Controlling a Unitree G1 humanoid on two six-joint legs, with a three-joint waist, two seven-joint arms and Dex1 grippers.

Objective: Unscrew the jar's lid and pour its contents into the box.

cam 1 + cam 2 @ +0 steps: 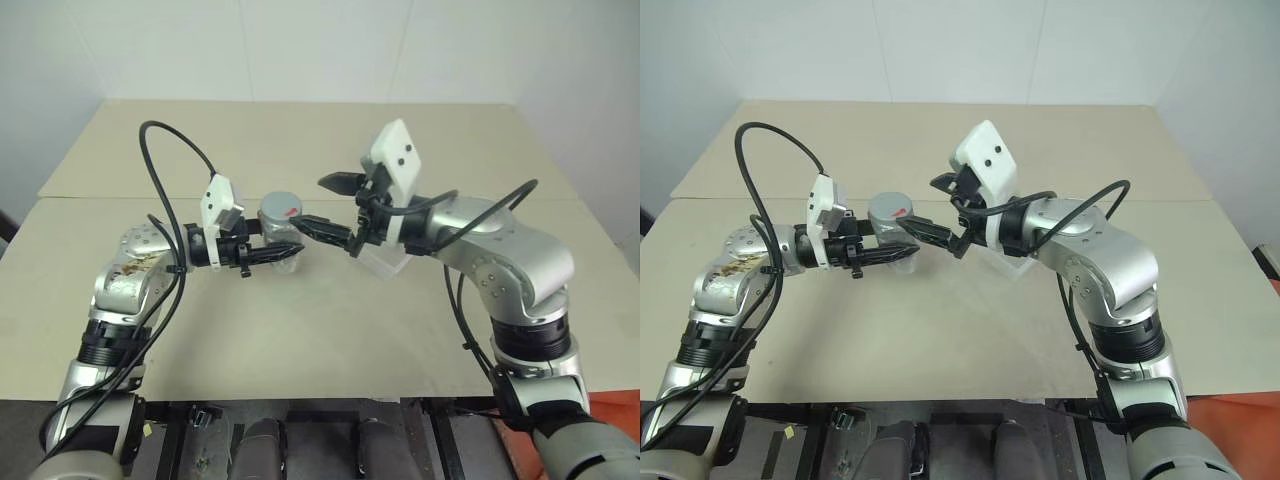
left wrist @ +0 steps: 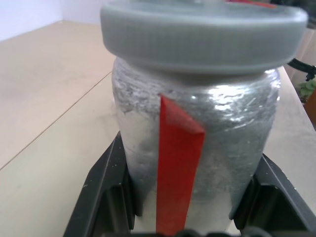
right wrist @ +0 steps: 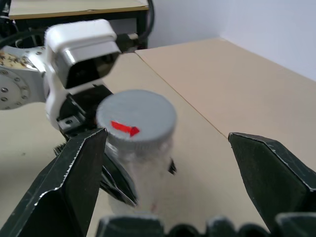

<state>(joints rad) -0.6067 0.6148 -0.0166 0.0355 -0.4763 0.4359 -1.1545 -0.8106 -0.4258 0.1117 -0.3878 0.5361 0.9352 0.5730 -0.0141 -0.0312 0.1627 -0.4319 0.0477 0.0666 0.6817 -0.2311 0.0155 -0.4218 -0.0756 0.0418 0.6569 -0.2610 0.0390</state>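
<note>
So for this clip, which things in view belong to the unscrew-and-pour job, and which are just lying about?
Belongs to the job:
- silvery-grey cylindrical jar with a red stripe, clamped by the left gripper
- round flat grey lid, on the jar
- clear plastic box, behind the open right gripper

Lying about:
- nothing else on the beige table
</note>
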